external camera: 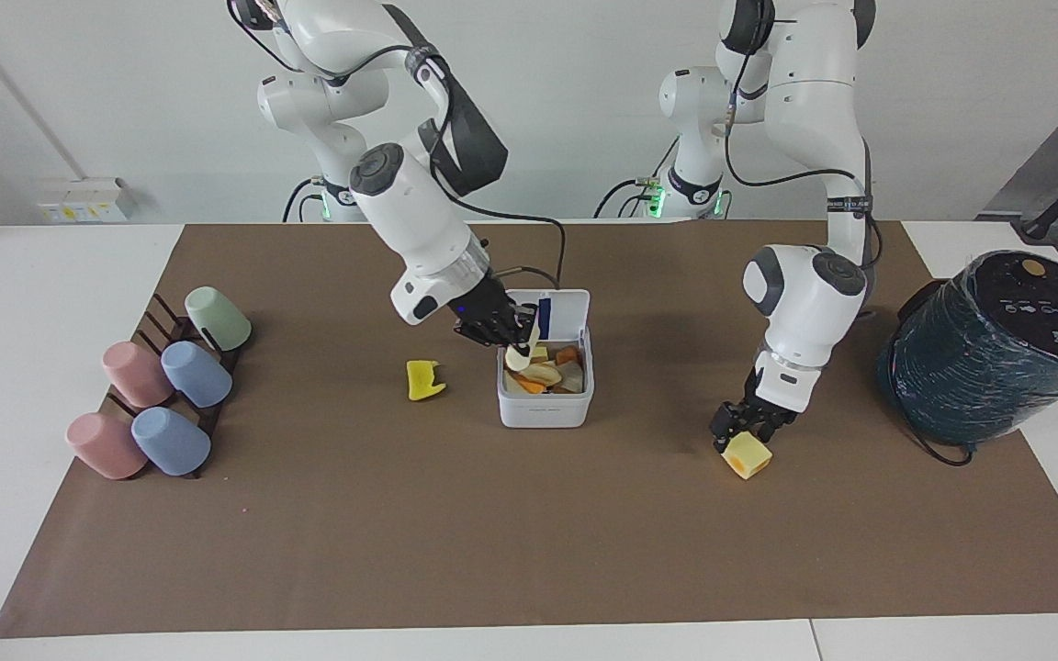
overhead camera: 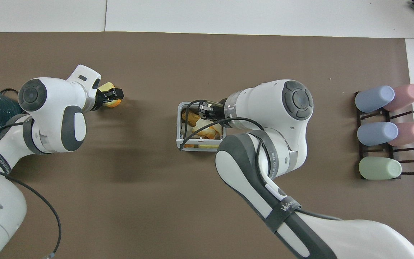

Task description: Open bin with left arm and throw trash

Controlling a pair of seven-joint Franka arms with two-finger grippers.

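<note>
Facing view is showing the bin (external camera: pixel 545 404), a small white plastic cube with rounded corners, sitting mid-table on the matte brown mat (external camera: pixel 492 551) with its grey-rimmed lid (external camera: pixel 558 314) standing upright on the side nearer the robots; it is brimming with glossy toy scraps in cream, tan and orange. Over its open top the right gripper (external camera: pixel 523 347) is hanging with its fingertips pinched onto a smooth, pale cream oval lump (external camera: pixel 519 359), which is dangling just above the heap. Beside the bin, toward the right arm's end of the table, a bright yellow jagged piece (external camera: pixel 423 379) is lying flat on the mat. Toward the left arm's end, the left gripper (external camera: pixel 742 438) is sitting low at a spongy-looking, yellow-orange bread-like chunk (external camera: pixel 747 454), its dark fingers straddling the chunk's top; I cannot tell whether they are squeezing it. From overhead the same gripper (overhead camera: pixel 113 98) is covering most of the chunk (overhead camera: pixel 110 104). Pastel cups (external camera: pixel 166 395) are lying tipped on a dark wire rack, and a big dark-teal wrapped cylinder (external camera: pixel 988 353) is standing at the mat's edge
</note>
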